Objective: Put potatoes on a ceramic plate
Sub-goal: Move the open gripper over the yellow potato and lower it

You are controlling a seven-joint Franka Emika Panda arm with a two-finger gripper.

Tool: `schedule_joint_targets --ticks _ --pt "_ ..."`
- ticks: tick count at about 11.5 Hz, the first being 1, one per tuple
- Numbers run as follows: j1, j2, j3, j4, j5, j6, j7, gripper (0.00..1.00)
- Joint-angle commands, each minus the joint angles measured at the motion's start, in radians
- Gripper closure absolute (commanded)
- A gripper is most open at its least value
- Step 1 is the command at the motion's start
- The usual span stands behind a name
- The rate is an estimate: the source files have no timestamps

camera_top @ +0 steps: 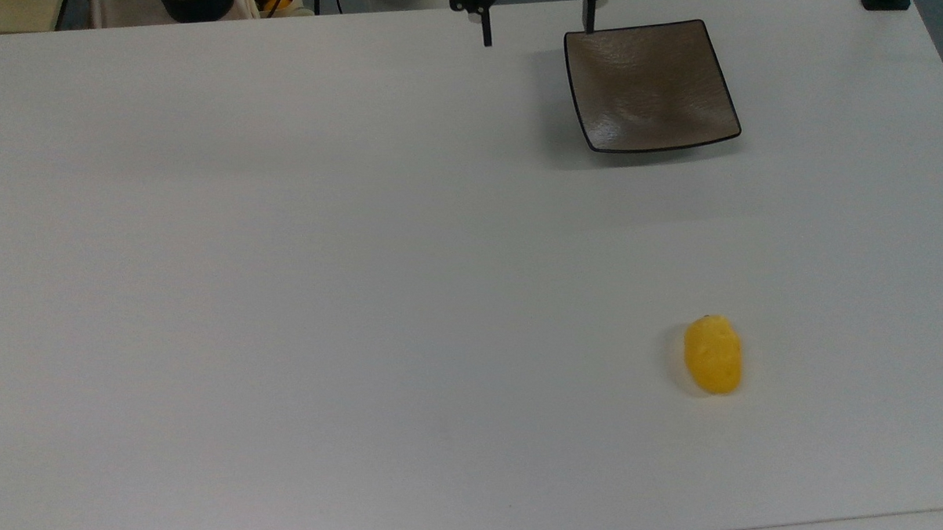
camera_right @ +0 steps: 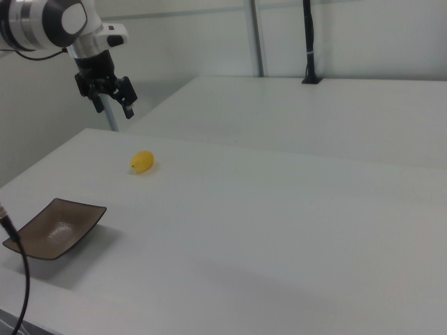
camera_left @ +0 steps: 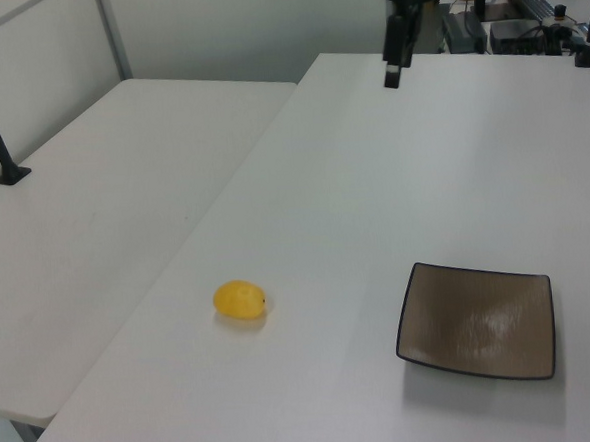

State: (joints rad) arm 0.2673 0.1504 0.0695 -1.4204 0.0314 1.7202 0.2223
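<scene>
1. The potato (camera_top: 712, 355) is bright yellow and oval. It lies alone on the white bench (camera_top: 322, 262), in the lower right part of the top view. Nothing touches it.
2. In the left view the potato (camera_left: 240, 299) is near the bench's left edge. In the right view it (camera_right: 142, 162) lies beyond the plate, toward the far side of the bench.
3. The ceramic plate (camera_top: 649, 86) is square and brown-grey, with a thin black rim and raised corners. It stands at the upper right of the top view, well apart from the potato. Its dished centre holds nothing.
4. In the left view the plate (camera_left: 477, 319) is at the lower right. In the right view it (camera_right: 54, 227) is at the lower left, close to the near edge of the bench.
5. The hand (camera_top: 536, 27) hangs above the bench at the top edge of the top view, just beside the plate's upper left corner. Its two fingers are spread wide apart and they hold nothing.
6. In the right view the hand (camera_right: 114, 105) is high in the upper left, its fingers pointing down, well above the potato.
7. In the left view the hand (camera_left: 393, 63) is at the top, over the far part of the bench.
</scene>
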Motion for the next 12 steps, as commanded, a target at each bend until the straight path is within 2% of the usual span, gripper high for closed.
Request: schedule_joint_targets --ticks 1,3,5,10,12 --pt "0.076 0.211 -0.020 0.245 -0.008 -0.039 0.083 0.00" --pt "0.118 0.311 -0.027 0.329 -0.051 0.001 0.149 0.00" --pt "0.147 0.354 -0.028 0.337 -0.057 0.073 0.183 0.00" --pt "0.211 0.483 -0.027 0.337 -0.212 0.373 0.308 0.00" --pt "0.219 0.530 -0.030 0.337 -0.225 0.471 0.321 0.00"
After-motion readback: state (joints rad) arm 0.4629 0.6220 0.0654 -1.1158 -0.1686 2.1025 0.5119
